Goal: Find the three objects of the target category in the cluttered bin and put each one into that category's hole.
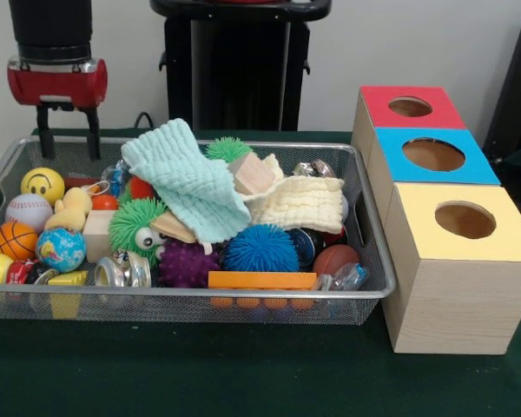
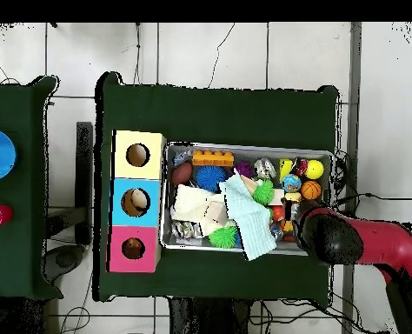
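while gripper (image 1: pixel 69 132) hangs over bin (image 1: pixel 378 291) far corner w/ fingers open & empty, search step is judged underway; yellow duck (image 1: pixel 72 208) lies just below, red-top hole (image 1: pixel 410 107) well apart; descent needed.

Silver wire-mesh bin (image 1: pixel 365 261), light matt wooden boxes (image 1: pixel 456 300), a soft waffled mint cloth (image 1: pixel 187 182), spiky rubbery balls (image 1: pixel 260 249).

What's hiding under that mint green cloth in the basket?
The green cloth is draped over a green spiky ball, a wooden block and a cream cloth, all showing at its edges. Whatever lies beneath its middle is covered.
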You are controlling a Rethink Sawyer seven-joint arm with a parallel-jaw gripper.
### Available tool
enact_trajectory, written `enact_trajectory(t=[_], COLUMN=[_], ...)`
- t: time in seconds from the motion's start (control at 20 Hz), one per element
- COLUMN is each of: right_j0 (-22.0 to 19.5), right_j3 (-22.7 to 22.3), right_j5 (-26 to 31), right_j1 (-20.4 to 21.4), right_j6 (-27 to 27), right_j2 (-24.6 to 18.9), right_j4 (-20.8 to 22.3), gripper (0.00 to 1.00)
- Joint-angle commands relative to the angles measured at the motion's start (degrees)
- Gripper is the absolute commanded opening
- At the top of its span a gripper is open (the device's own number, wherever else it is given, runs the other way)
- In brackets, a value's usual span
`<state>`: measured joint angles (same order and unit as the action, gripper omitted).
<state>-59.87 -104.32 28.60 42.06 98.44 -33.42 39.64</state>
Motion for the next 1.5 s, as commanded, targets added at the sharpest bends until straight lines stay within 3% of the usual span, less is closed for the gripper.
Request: enact_trajectory(t=[0.05, 0.35, 0.65, 1.2, 1.5], right_j0=[0.9, 0.8, 0.3, -1.4, 0.0], right_j3=[2.2, 3.0, 4.4, 4.4, 4.8], right_j5=[-4.3, -8.4, -8.5, -4.8, -4.7], right_j1=[-8.3, -12.1, -13.7, -10.3, -9.0], right_j6=[-4.5, -2.7, -3.5, -6.7, -5.6], right_j2=[0.6, 1.6, 1.0, -1.3, 0.3], right_j4=[6.3, 8.7, 9.6, 8.0, 9.0], gripper=[1.00, 1.00, 1.00, 1.00, 1.00])
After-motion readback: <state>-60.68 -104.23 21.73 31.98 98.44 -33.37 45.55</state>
